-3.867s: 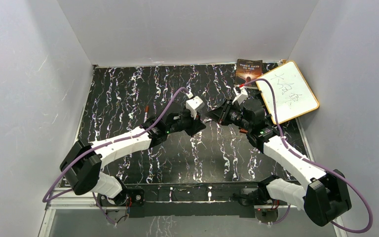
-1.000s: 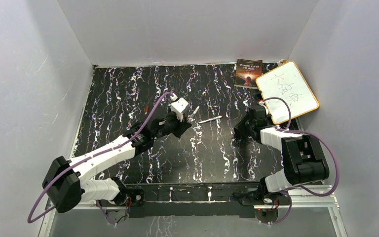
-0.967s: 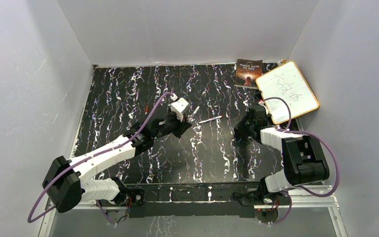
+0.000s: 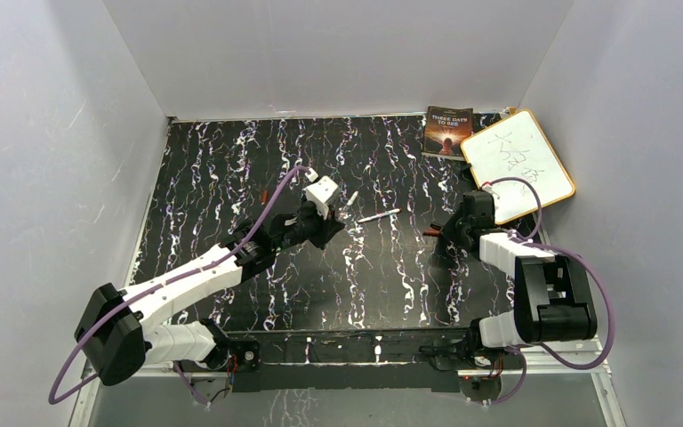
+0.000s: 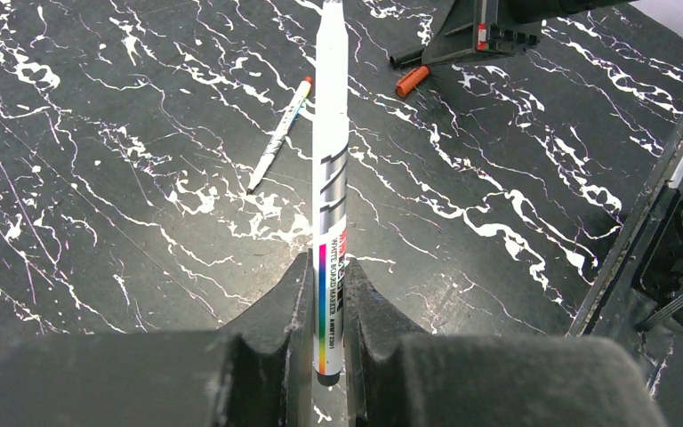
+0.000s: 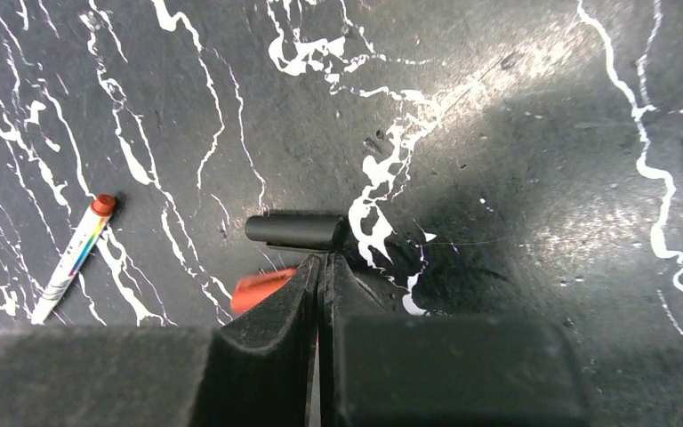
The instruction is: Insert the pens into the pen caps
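Step in hand: cap pickup, pen secured. L claw (image 5: 327, 267) is clamped on a white pen (image 5: 331, 133). The barrel runs straight out ahead of the jaws, narrow end fwd.

R claw (image 6: 321, 267) has its fingers pressed together, nothing seen between them, low over the table (image 6: 542, 178).

- Black cap (image 6: 295, 229): lies crosswise just ahead of the R fingertips.
- Red-orange cap (image 6: 262, 289): just to their left in the wrist view, partly hidden by the finger.
- Second pen (image 6: 71, 260): well off to the R claw's left.

No cap is held, so judged: capping of this pen not yet begun. Next move req.: part R jaws, straddle one cap, clamp — then align cap bore w/ pen tip.
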You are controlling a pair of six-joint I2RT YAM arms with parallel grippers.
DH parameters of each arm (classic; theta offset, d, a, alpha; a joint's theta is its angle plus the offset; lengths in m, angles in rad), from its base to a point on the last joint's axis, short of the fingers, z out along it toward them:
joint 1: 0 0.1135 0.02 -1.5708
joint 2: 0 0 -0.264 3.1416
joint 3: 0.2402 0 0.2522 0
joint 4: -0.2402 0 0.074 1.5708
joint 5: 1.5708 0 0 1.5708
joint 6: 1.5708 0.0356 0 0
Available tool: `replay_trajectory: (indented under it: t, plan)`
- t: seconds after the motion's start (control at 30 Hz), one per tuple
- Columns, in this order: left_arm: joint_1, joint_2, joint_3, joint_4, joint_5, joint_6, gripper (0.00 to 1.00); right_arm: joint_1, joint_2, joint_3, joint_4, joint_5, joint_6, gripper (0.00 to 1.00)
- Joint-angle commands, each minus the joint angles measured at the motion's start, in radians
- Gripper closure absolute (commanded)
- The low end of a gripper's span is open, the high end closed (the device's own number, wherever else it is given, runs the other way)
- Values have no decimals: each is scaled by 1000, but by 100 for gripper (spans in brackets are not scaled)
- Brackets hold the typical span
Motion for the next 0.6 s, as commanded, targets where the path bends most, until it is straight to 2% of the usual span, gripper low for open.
replay_trajectory:
  t: [0.0, 0.27, 0.3, 0.4, 0.57]
  plan:
    - [5, -40, 4, -16, -8, 9, 100, -6, 39, -7, 73, -56, 19, 99]
    - [6, -45, -6, -15, -14, 4, 100, -4, 34, 31, 63, -37, 29, 99]
    - [6, -43, -7, -14, -12, 4, 100, -4, 28, 37, 53, -25, 31, 98]
    - [6, -41, -5, -10, -10, 2, 100, -4, 14, 55, 35, 7, 37, 82]
    - [6, -42, -3, -15, -9, 6, 100, -6, 41, 80, 26, 34, 36, 80]
